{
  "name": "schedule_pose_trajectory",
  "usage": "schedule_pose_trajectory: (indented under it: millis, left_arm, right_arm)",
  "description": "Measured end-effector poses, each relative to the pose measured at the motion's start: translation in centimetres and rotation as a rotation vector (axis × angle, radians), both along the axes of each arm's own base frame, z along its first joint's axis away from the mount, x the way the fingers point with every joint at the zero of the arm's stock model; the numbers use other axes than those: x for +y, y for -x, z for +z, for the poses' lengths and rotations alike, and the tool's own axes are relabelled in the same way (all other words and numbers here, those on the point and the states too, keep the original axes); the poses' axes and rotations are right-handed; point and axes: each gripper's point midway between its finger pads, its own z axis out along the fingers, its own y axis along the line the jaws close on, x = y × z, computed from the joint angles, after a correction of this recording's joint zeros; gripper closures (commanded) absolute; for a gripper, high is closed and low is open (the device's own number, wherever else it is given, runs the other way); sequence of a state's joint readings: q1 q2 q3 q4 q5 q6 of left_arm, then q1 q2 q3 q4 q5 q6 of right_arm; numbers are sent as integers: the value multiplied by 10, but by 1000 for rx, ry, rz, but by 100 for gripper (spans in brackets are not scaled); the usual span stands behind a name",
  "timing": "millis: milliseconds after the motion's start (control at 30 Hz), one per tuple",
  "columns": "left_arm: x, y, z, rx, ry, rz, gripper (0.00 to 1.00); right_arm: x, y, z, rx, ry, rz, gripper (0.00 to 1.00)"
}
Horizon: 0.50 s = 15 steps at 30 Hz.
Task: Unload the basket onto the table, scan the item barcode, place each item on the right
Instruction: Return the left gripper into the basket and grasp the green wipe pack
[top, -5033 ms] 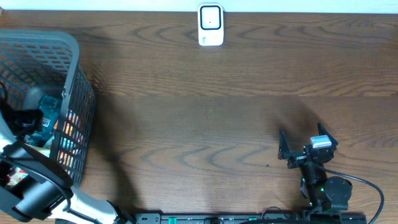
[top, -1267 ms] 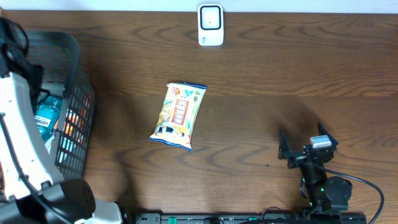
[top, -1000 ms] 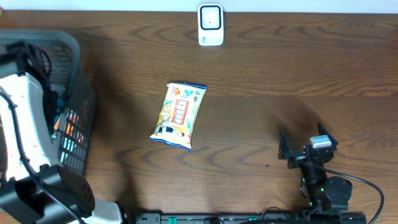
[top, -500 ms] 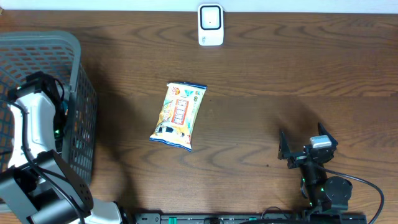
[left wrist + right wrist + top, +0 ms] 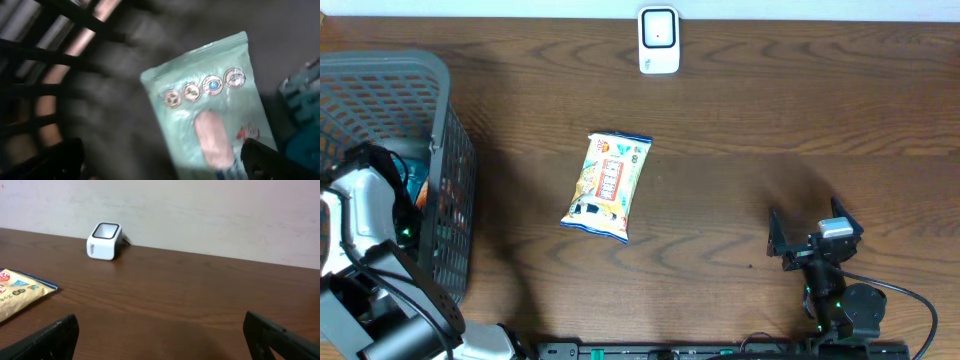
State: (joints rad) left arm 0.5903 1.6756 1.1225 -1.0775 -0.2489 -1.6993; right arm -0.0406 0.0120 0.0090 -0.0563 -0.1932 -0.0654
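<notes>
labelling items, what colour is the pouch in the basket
Pale mint green pouch, with a pinkish oval print; best in the left wrist view.

Left arm [image 5: 362, 205]: white shell, black joints. Right arm [image 5: 823, 262]: black, silver wrist block [image 5: 836, 229], green light, black cable [image 5: 918, 294] looping off base

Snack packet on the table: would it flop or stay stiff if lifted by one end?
The snack packet probably flops: it looks like a thin pouch with crimped ends. Likely light for its size; lying flat, unlikely to roll.
</notes>
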Motion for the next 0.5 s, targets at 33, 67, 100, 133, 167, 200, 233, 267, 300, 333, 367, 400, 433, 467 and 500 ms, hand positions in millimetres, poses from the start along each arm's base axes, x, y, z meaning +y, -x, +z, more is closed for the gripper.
schedule_pose_trajectory:
  millis: [33, 67, 100, 133, 167, 200, 233, 267, 300, 333, 367, 400, 433, 467, 500]
  left_arm:
    - [1, -1, -5, -14, -2, 8, 0]
    - [0, -1, -10, -21, -4, 12, 0]
    - [0, -2, -15, -32, -5, 13, 0]
    - [-1, -1, -19, -36, -7, 14, 0]
    - [0, -2, -23, -45, -13, 16, 0]
    - [1, -3, -26, -53, -19, 17, 0]
    - [1, -4, -28, -62, -27, 17, 0]
    - [3, -6, -32, -80, -42, 20, 0]
    - [4, -6, -34, -86, -48, 21, 0]
    - [5, -7, -36, -97, -59, 23, 0]
    - [6, -8, -39, -108, -69, 27, 2]
    - [7, -8, -40, -116, -77, 30, 17]
    - [7, -7, -40, -119, -84, 32, 31]
    - [7, -7, -40, -122, -89, 32, 46]
    - [7, -5, -40, -118, -92, 29, 60]
  right_arm:
    - [0, 0, 0, 0, 0, 0, 1]
    - [0, 0, 0, 0, 0, 0, 1]
    - [0, 0, 0, 0, 0, 0, 1]
    - [0, 0, 0, 0, 0, 0, 1]
    - [0, 0, 0, 0, 0, 0, 1]
    - [0, 0, 0, 0, 0, 0, 1]
    - [0, 0, 0, 0, 0, 0, 1]
    - [0, 0, 0, 0, 0, 0, 1]
    - [0, 0, 0, 0, 0, 0, 1]
    - [0, 0, 0, 0, 0, 0, 1]
    - [0, 0, 0, 0, 0, 0, 1]
    - [0, 0, 0, 0, 0, 0, 1]
    - [0, 0, 0, 0, 0, 0, 1]
    - [0, 0, 0, 0, 0, 0, 1]
    - [0, 0, 0, 0, 0, 0, 1]
